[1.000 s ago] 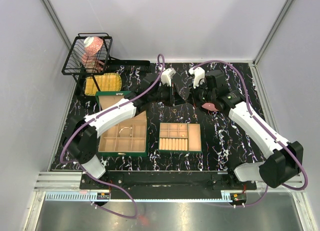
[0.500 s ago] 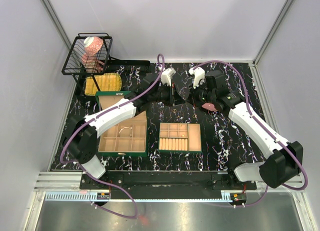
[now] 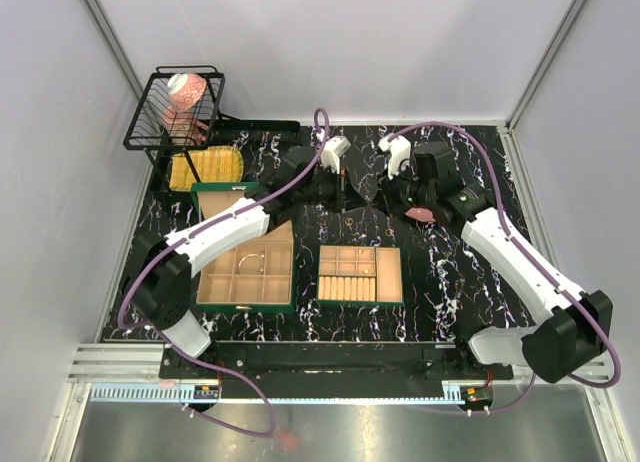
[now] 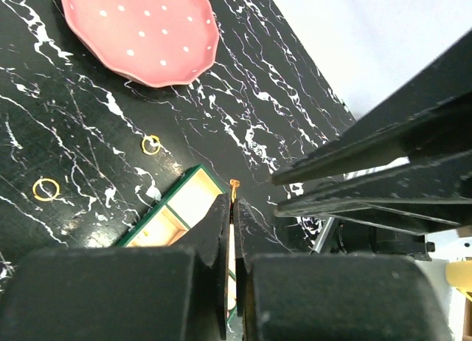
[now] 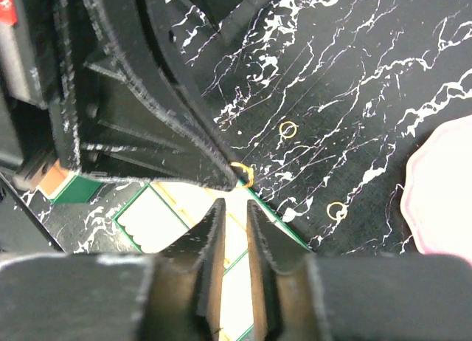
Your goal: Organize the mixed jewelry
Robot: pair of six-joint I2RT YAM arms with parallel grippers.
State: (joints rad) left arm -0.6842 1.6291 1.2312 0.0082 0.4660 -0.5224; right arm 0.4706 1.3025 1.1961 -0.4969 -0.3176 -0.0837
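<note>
My left gripper [image 3: 346, 195] is shut on a small gold ring [image 4: 234, 184], held edge-on at its fingertips above the table. The ring also shows in the right wrist view [image 5: 244, 173], pinched at the tip of the left fingers [image 5: 169, 119]. My right gripper [image 5: 234, 208] hangs just beside it, its jaws a narrow gap apart and empty, over the green box with beige compartments [image 3: 360, 274]. Two more gold rings [image 4: 150, 144] [image 4: 46, 188] lie on the black marbled table near the pink white-dotted plate [image 4: 140, 31]; they also show in the right wrist view [image 5: 288, 129] [image 5: 337, 209].
A second open green box [image 3: 246, 272] holds a gold hoop at front left. A black wire basket [image 3: 175, 112] with a pink cup stands at back left, a yellow mat [image 3: 207, 167] below it. The pink plate [image 3: 421, 213] lies under the right wrist.
Both arms have shifted only slightly. The two grippers stay close together at the middle back, the left still pinching the ring.
</note>
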